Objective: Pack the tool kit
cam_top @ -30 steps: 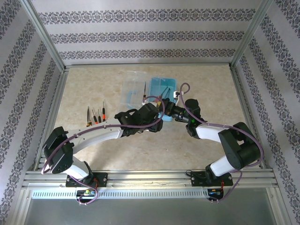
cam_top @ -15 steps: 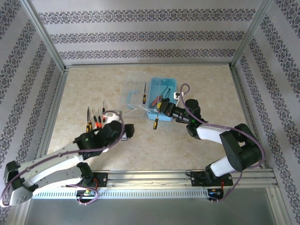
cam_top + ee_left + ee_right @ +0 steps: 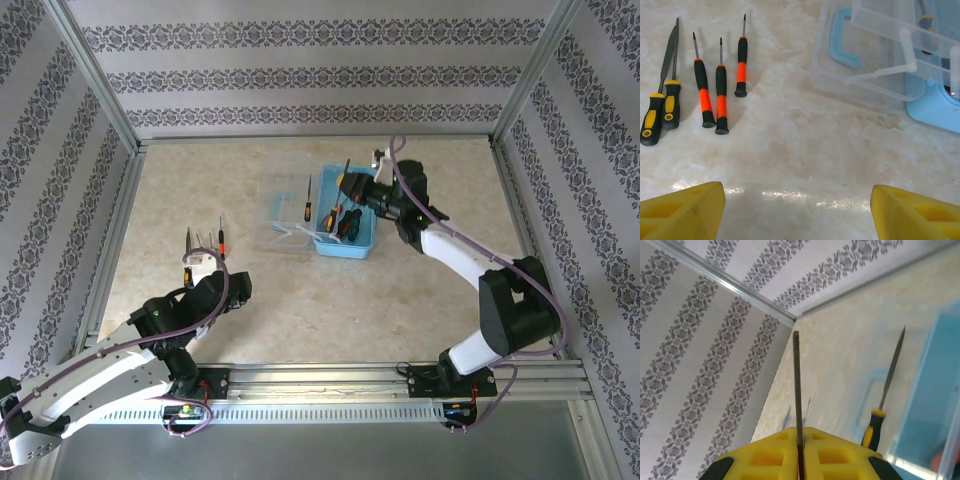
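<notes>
1. Top external view: the left end effector [image 3: 205,262] is hovering low over the near-left part of the tabletop [image 3: 420,300]. In the left wrist view its yellow fingertips [image 3: 682,207] are standing wide apart, with nothing between them.
2. Just beyond it, five loose tools are lying side by side on the tabletop. Two yellow-handled tools [image 3: 671,102] are on the left, and three orange-and-black screwdrivers [image 3: 721,100] are to their right.
3. Farther off and to the right, a clear plastic lid [image 3: 280,215] with a blue handle is lying open right beside the blue tool box [image 3: 345,252].
4. One yellow-handled pointed tool [image 3: 308,200] is resting on that lid, and several red- and green-handled tools [image 3: 343,222] are sitting inside the box.
5. Over the far end of the box, the right end effector [image 3: 352,186] is clamping shut on a slim dark blade [image 3: 796,390]. The blade is pointing away toward the far wall, and its handle is on the near side of the fingers.
</notes>
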### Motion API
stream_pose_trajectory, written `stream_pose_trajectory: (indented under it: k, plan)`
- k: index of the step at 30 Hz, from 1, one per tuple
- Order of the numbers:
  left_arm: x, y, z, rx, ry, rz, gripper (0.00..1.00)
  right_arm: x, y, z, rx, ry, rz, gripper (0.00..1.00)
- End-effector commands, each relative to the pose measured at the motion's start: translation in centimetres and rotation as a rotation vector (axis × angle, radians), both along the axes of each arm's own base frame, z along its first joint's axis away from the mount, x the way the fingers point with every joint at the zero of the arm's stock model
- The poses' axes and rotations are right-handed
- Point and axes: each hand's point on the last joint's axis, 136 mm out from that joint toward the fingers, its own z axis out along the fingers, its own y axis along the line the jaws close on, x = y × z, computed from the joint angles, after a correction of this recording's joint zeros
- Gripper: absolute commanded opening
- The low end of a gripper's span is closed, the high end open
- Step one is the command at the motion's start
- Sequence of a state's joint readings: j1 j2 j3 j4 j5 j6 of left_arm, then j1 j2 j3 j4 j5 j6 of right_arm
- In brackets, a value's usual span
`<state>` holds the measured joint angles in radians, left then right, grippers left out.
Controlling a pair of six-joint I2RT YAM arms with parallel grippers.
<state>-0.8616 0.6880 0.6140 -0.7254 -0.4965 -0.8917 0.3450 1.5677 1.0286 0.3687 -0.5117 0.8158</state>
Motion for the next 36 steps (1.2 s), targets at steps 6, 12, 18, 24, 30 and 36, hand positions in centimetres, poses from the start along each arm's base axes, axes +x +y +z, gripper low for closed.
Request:
stream_pose_trajectory:
  k: [6,12,18,24,30,36]
  plan:
    - [0.1,-0.8,0.8,-0.041,0.009,-0.019,0.77,5.1,0.8,-5.2,-0.128,0.150,-0.006,0.13]
    - [0.0,-0.7,0.9,-0.047,0.006,-0.020,0.78,6.2,3.1,-7.3,-0.181,0.192,0.029,0.12]
    - [-0.1,-0.7,0.8,-0.055,0.006,-0.021,0.78,7.0,4.5,-9.2,-0.228,0.238,0.050,0.13]
    - [-0.1,-0.8,0.7,-0.066,0.007,-0.021,0.78,8.0,4.7,-10.6,-0.233,0.269,0.042,0.13]
    - [0.0,-0.9,1.0,-0.064,0.002,-0.027,0.79,8.6,4.5,-11.6,-0.243,0.293,0.038,0.15]
    - [0.2,-1.2,1.4,-0.055,0.000,-0.036,0.79,8.9,4.1,-12.3,-0.243,0.314,0.026,0.19]
